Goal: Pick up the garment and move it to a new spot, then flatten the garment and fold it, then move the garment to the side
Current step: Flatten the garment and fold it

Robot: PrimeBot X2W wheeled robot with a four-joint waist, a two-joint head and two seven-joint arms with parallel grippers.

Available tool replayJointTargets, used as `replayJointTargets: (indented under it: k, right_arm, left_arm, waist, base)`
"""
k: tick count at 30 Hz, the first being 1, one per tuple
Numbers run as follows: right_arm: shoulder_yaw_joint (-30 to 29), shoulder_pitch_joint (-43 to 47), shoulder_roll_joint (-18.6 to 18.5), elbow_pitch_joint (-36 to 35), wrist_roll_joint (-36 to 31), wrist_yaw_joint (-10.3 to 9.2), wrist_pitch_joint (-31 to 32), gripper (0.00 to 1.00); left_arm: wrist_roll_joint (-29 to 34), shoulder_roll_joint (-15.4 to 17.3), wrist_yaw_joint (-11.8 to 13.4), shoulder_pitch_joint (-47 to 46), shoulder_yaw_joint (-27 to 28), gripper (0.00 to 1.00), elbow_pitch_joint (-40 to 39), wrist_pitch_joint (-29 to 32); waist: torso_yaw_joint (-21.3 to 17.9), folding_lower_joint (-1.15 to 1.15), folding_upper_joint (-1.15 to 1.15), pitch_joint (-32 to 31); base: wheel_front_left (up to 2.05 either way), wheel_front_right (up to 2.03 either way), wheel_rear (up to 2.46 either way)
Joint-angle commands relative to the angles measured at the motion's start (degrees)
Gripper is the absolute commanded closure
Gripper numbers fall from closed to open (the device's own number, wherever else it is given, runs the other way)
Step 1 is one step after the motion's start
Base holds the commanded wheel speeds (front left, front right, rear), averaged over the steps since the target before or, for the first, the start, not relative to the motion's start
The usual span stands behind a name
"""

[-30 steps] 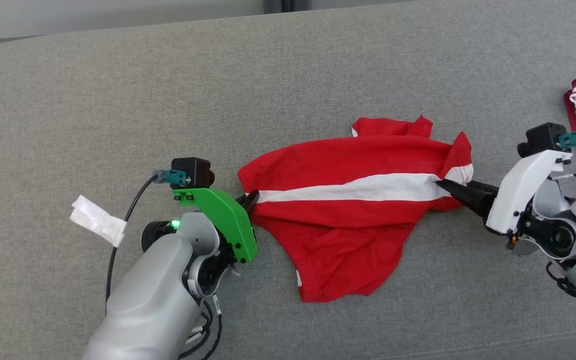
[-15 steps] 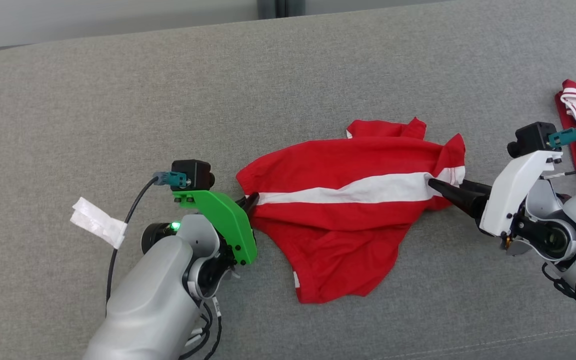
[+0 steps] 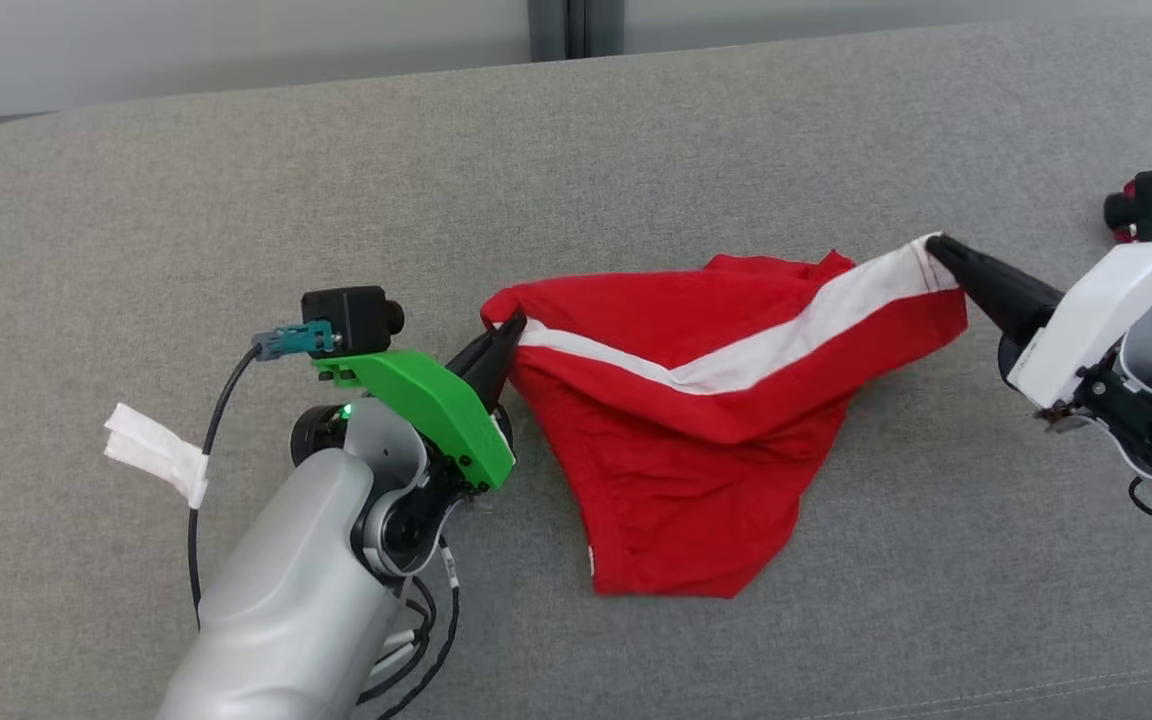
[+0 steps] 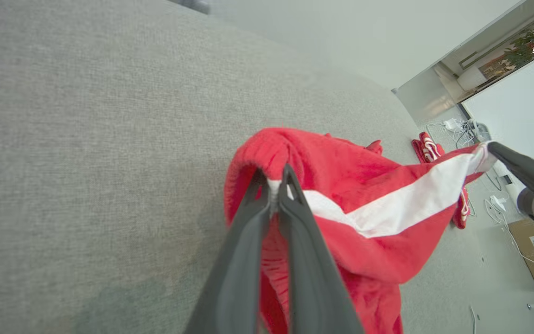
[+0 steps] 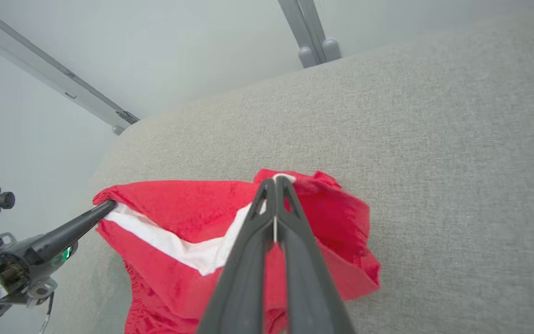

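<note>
Gripping the left end of the red garment with the left hand, dark fingers pressed together on the cloth just where the white stripe begins. Clamping the stripe's other end with the right hand, likewise closed tight on the fabric, out toward the right side of the grey upholstered surface and nearer its far edge. Stretching the garment's top between the two in a slanted line, low at the left and higher at the right, with the rest of the red cloth hanging down and spreading in wrinkles over the middle of the surface, toward its near edge. Lying well apart, by the right edge, a second red-and-white garment, folded up. Dangling from the cable of the left arm, a white tag, over the left side of the surface.
</note>
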Motion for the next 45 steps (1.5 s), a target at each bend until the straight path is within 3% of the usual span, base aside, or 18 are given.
replayJointTargets:
  k: [1,10,13,19,23,30,34,38,41,45]
  right_arm:
    - [-0.5,-0.6,-1.0,-1.1,-0.1,-0.01,-1.2,1.00]
    - [-3.5,0.2,-5.3,-7.5,-3.9,-0.01,-10.6,1.00]
    - [-3.3,-0.6,-4.6,-6.6,-4.9,-0.01,-10.8,1.00]
    - [-2.7,-8.0,1.1,0.0,-7.6,-0.01,-9.5,1.00]
    - [-2.1,-16.6,6.3,6.6,-10.6,-0.01,-10.4,1.00]
    - [-4.4,-33.4,14.7,20.2,-19.6,-0.01,-19.5,1.00]
    - [-13.0,-40.0,16.9,20.6,-26.7,-0.01,-20.6,1.00]
    - [-22.3,-37.1,18.4,14.0,-34.7,-0.01,-20.5,1.00]
    - [-20.1,-32.1,16.6,11.0,-36.8,-0.01,-20.5,1.00]
    - [-13.0,-22.6,12.3,8.7,-33.6,-0.02,-19.6,1.00]
  left_arm:
    - [-0.1,0.1,-0.5,0.2,0.5,1.00,-0.9,-1.0]
    - [-1.3,-0.7,-1.7,-0.2,2.6,1.00,-8.6,-7.0]
    - [-2.0,-0.4,-0.9,-1.2,3.0,1.00,-10.0,-6.0]
    - [-2.2,0.0,-0.2,-7.5,3.7,1.00,-9.1,-2.7]
    - [-1.6,-0.6,-0.6,-15.2,5.5,1.00,-6.1,-4.3]
    - [3.0,-0.8,-1.8,-30.6,8.6,1.00,1.0,-15.1]
    - [5.5,-1.4,-2.8,-36.7,8.6,1.00,2.3,-20.4]
    - [7.0,-1.7,-3.3,-37.4,10.2,1.00,0.2,-21.9]
    - [9.3,-2.3,-3.3,-32.6,9.2,1.00,-3.0,-21.8]
    - [10.3,-1.4,-3.4,-24.3,3.6,1.00,-5.0,-21.8]
  waist:
    - [-0.3,0.00,0.00,-1.0]
    - [-0.4,0.00,0.00,-4.0]
    - [-1.0,0.00,0.00,-3.7]
    - [-3.0,0.00,0.00,1.0]
    - [-4.5,0.00,0.00,5.2]
    - [-7.1,0.00,0.00,9.2]
    - [-7.4,0.00,0.00,10.1]
    - [-6.7,0.00,0.00,10.6]
    - [-5.6,0.00,0.00,10.6]
    - [-4.4,0.00,0.00,8.9]
  base:
    - [0.00,0.00,0.00]
    - [0.00,0.00,0.00]
    - [0.00,0.00,0.00]
    - [0.00,0.00,0.00]
    - [0.00,0.00,0.00]
    - [0.00,0.00,0.00]
    - [0.00,0.00,0.00]
    - [0.00,0.00,0.00]
    - [0.00,0.00,0.00]
    - [0.00,0.00,0.00]
